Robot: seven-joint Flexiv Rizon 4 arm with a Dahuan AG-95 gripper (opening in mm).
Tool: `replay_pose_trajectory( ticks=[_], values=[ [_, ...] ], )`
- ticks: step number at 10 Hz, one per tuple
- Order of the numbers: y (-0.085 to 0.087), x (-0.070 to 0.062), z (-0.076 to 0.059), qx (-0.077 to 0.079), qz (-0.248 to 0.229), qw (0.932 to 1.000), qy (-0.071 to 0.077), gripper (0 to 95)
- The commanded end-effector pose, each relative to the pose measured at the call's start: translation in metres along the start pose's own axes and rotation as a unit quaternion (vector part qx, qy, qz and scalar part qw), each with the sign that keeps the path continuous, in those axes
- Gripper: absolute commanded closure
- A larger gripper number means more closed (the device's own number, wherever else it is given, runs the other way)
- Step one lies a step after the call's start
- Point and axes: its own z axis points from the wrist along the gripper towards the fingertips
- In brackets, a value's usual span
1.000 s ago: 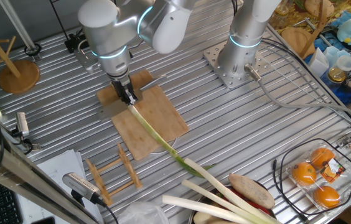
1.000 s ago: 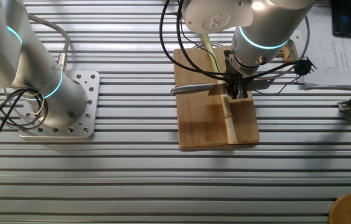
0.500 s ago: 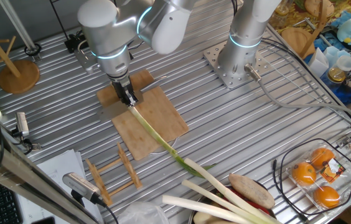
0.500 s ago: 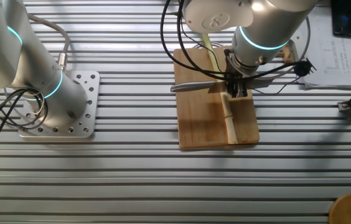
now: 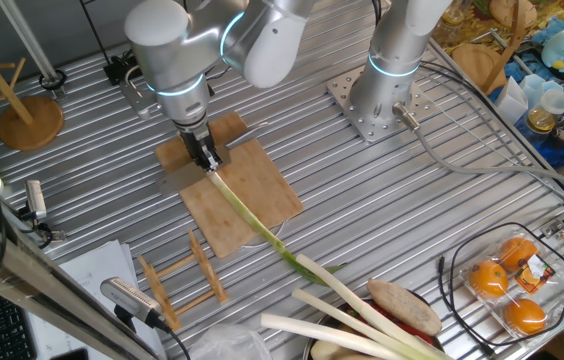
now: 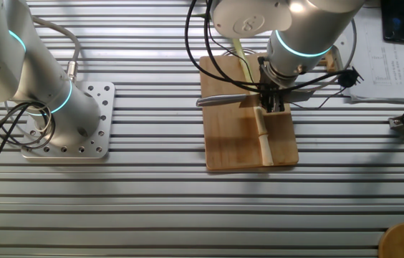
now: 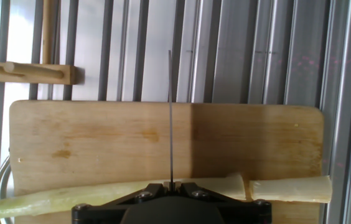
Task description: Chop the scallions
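Note:
A long scallion (image 5: 247, 215) lies across the wooden cutting board (image 5: 262, 185), its green end running off toward the front. In the hand view the stalk (image 7: 70, 198) has one short pale piece (image 7: 290, 188) cut off at its right end. My gripper (image 5: 205, 157) stands over the pale end of the scallion (image 6: 263, 136), shut on a knife. The knife's thin blade (image 7: 170, 118) shows edge-on across the board (image 7: 101, 137), and from the other side the blade (image 6: 220, 100) sticks out to the left of the gripper (image 6: 273, 104). The blade sits left of the existing cut.
Thicker pale stalks (image 5: 352, 320) lie at the front beside a basket of oranges (image 5: 507, 285). A small wooden rack (image 5: 177, 280) sits near the board's front corner. A second arm's base (image 5: 377, 105) is bolted behind the board, and a wooden stand (image 5: 30, 125) sits at the far left.

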Motion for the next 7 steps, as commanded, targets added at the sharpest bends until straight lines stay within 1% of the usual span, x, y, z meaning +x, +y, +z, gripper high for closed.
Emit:
replay_pose_trajectory(
  ticks=[1, 7],
  values=[
    [0.0, -0.0004, 0.0005, 0.0, 0.0, 1.0, 0.0, 95.0],
    [-0.0003, 0.0004, 0.0049, 0.0, -0.002, 1.0, 0.0, 95.0]
  ],
)
